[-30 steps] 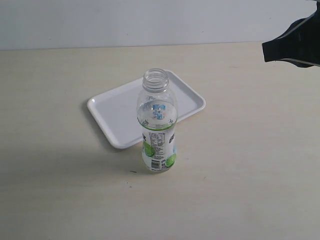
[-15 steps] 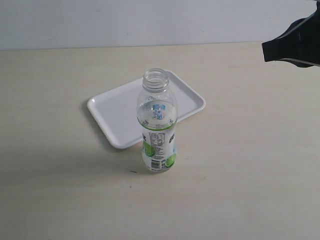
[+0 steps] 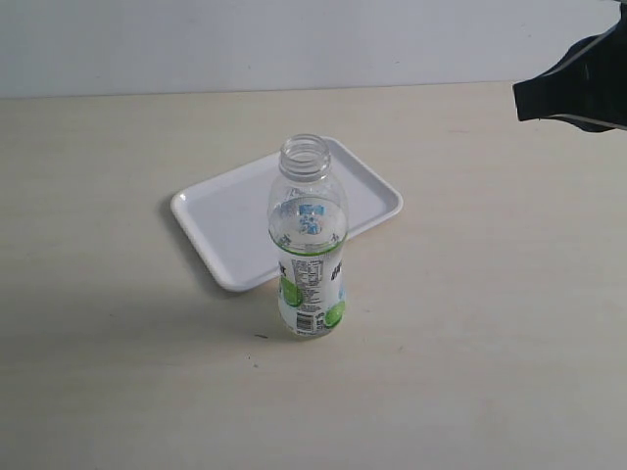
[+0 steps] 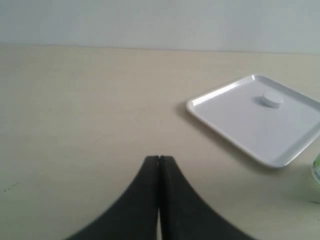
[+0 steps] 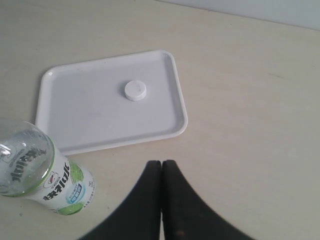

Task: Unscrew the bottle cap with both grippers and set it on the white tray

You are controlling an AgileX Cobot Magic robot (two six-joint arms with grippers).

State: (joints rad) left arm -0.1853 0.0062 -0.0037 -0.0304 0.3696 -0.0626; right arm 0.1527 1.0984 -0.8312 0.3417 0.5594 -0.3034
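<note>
The clear bottle (image 3: pixel 310 245) stands upright and uncapped on the table, just in front of the white tray (image 3: pixel 220 220). In the exterior view the bottle hides the cap. The small white bottle cap (image 5: pixel 135 90) lies flat on the tray (image 5: pixel 75 125), and the left wrist view shows the cap (image 4: pixel 272 100) too, on the tray (image 4: pixel 235 115). My left gripper (image 4: pixel 159 159) is shut with nothing in it, well away from the tray. My right gripper (image 5: pixel 161 163) is shut and empty, raised well away from the bottle (image 5: pixel 35 167). Only a black part of the right arm (image 3: pixel 573 83) shows in the exterior view.
A pale beige table (image 3: pixel 470 343) carries everything, with a light wall behind it. A sliver of the bottle's green label (image 4: pixel 316 172) shows at the edge of the left wrist view.
</note>
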